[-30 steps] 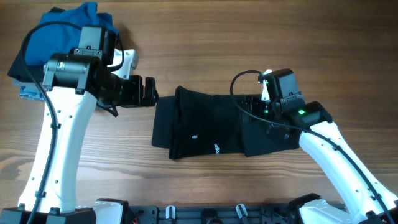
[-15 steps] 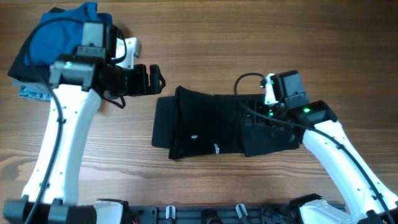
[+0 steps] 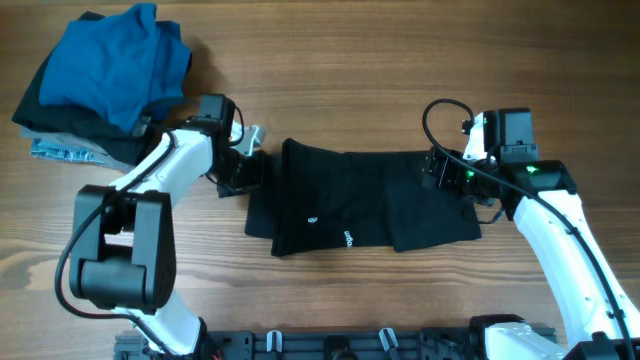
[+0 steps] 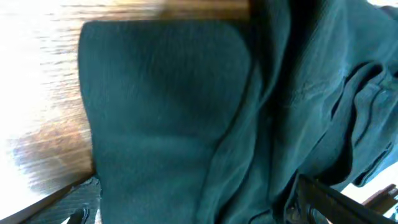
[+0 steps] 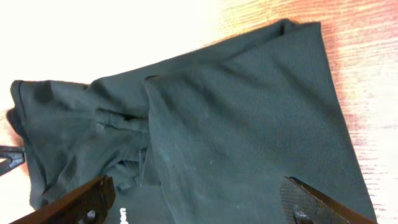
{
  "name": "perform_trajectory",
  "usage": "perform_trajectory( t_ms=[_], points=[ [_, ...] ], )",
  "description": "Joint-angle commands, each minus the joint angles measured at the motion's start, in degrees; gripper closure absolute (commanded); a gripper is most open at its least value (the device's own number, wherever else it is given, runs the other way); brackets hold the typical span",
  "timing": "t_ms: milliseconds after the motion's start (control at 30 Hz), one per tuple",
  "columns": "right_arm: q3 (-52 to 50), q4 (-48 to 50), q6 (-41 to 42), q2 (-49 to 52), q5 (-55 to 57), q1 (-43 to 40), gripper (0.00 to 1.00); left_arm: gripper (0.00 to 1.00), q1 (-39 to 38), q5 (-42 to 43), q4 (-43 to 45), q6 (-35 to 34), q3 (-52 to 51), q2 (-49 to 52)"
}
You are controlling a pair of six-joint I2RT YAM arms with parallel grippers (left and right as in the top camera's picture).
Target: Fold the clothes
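Left claw (image 3: 247,168) spread wide, empty, at black shirt (image 3: 350,205) edge; right claw (image 3: 441,170) likewise; wooden table (image 3: 350,80).

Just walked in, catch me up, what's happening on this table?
The robot is folding a black shirt, which lies flat as a partly folded strip. The left tool is at its left end and the right tool at its right end, both open, gripping nothing. A blue-topped pile of clothes sits at the far left corner.

Shirt (image 3: 340,205) on table (image 3: 350,70), between left tool (image 3: 246,166) and right tool (image 3: 441,169); garment pile (image 3: 105,75) far left.
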Motion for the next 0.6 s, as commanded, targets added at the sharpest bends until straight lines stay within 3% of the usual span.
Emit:
perform_trajectory(
  t_ms=[0, 167, 267, 300, 333, 433, 567],
  points=[
    [0.9, 0.09, -1.07, -0.42, -0.9, -0.13, 0.11, 0.0, -3.39, 1.38, 0.52, 2.38, -1.11, 4.63],
    [0.9, -0.13, -2.29, -0.42, -0.9, -0.13, 0.11, 0.03, -10.88, 1.31, 3.54, 2.14, -1.11, 5.66],
    [0.9, -0.04, -2.27, -0.42, -0.9, -0.13, 0.11, 0.45, -12.33, -3.06, 3.28, -1.7, -1.11, 5.75],
    [0.9, -0.02, -2.27, -0.42, -0.9, -0.13, 0.14, 0.84, -11.78, -4.94, 2.58, -4.83, -1.09, 5.7],
    [0.9, -0.02, -2.27, -0.42, -0.87, -0.13, 0.14, 0.91, -10.84, -5.42, 1.09, -5.88, -0.92, 5.42],
    [0.9, -0.02, -2.27, -0.42, -0.68, -0.13, 0.15, 0.96, -6.14, -8.9, -8.37, -6.64, 2.89, 3.82],
    [0.9, 0.24, -2.27, -0.42, -0.7, -0.13, 0.15, 0.94, -1.73, -11.85, -27.36, -2.08, 20.96, 2.47]
  ],
)
